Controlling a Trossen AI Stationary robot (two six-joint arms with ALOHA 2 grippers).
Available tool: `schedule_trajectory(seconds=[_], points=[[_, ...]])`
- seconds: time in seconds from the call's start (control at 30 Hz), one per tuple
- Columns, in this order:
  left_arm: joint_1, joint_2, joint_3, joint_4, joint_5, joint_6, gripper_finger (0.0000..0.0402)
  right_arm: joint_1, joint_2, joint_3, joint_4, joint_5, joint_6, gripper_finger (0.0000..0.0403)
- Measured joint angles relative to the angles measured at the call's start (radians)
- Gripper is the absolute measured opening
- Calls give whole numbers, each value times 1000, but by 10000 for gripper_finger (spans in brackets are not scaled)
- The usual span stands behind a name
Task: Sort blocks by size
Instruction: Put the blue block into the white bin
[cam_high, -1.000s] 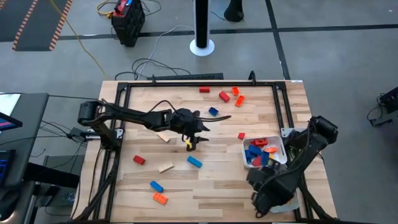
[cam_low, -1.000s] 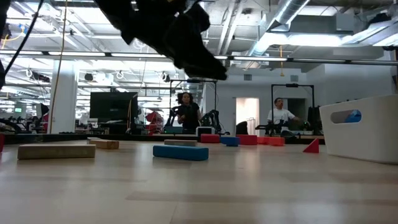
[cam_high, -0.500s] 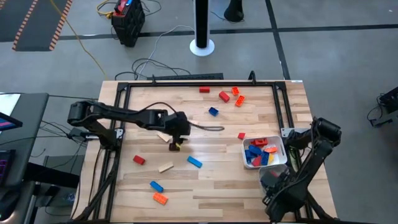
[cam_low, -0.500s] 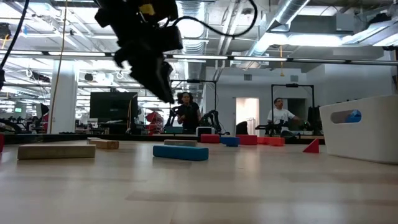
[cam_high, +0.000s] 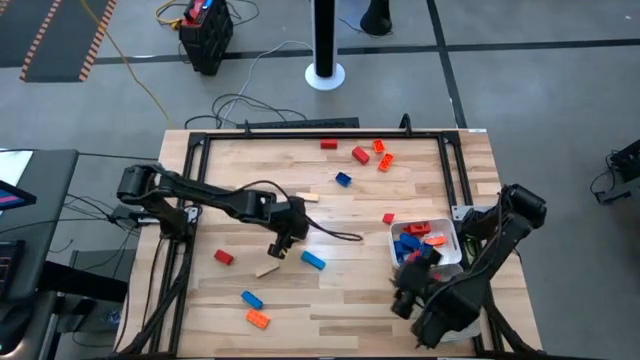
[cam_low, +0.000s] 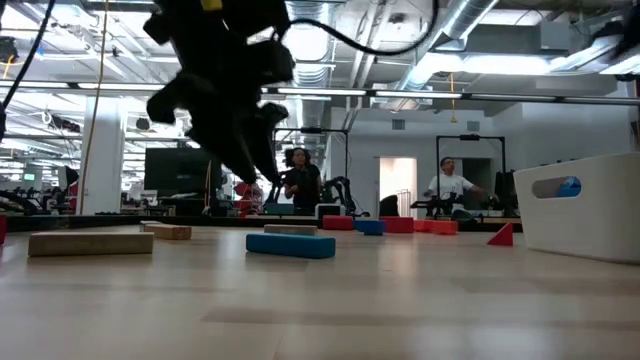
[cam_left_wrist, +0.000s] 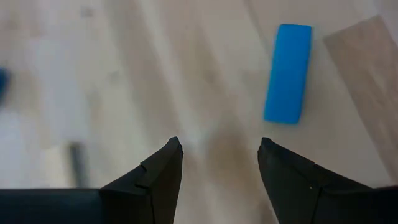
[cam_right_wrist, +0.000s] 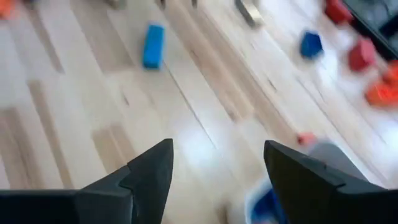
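The left gripper is positioned over the middle of the wooden table; its fingers are seen spread, with nothing between them. An oblong blue plastic brick lies just beside it at about 4 o'clock, and a tan oblong brick lies flat just below it at 7 o'clock. A small red brick rests toward 9 o'clock of the gripper, apart from it.

The right gripper is held near the table's 5 o'clock edge, its fingers spread and empty. A white rectangular plastic tray stands just beyond it at 1 o'clock and is filled with blue, red and orange bricks.

More loose bricks are scattered: a red and orange cluster toward 12 o'clock of the table, a small blue brick below that cluster, and a blue brick with an orange brick near the 7 o'clock corner.
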Motion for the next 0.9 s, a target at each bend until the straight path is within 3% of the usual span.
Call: schedule_trajectory(seconds=[0.1,0.23,0.47,0.73,0.9], points=[[-26,69,0,60,31,5,198,-39,1,-34,147,101,-146,281],[-70,128,-1,138,35,21,198,-74,2,-88,267,89,-255,281],[-115,140,-2,192,36,17,198,-42,2,-119,228,56,-181,281],[-116,141,-98,327,35,-6,197,-23,2,-118,225,81,-134,281],[-116,140,-134,350,32,-24,171,-28,2,-118,220,83,-141,281]])
